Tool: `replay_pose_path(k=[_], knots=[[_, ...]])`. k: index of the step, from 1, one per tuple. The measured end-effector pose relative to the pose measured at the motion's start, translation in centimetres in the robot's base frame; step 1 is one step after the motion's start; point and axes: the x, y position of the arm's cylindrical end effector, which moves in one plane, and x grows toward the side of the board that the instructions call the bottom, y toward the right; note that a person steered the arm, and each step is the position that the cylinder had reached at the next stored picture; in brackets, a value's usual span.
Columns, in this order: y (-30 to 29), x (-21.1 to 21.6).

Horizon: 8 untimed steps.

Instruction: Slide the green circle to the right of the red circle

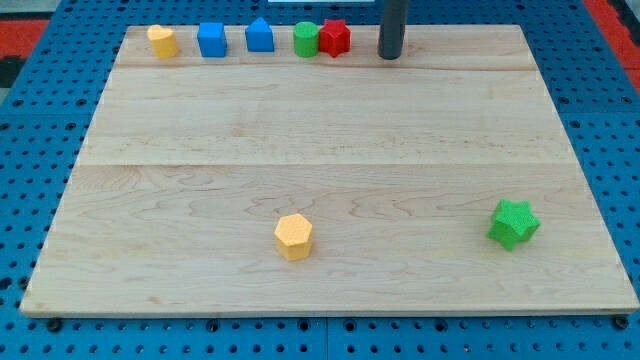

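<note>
The green circle stands near the view's top edge of the wooden board, touching the left side of a red block that looks star-shaped. No red circle can be made out. My tip rests on the board just to the right of the red block, a small gap apart from it. The rod rises out of the view's top.
Along the view's top, left of the green circle, stand a blue triangular block, a blue square and a yellow block. A yellow hexagon sits at bottom centre. A green star sits at bottom right.
</note>
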Motion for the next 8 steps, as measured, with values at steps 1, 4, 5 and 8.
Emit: replay_pose_path(k=[1,4,5,8], knots=[[2.6,0.0],[15.8,25.1],[14.8,29.9],[2.7,29.7]])
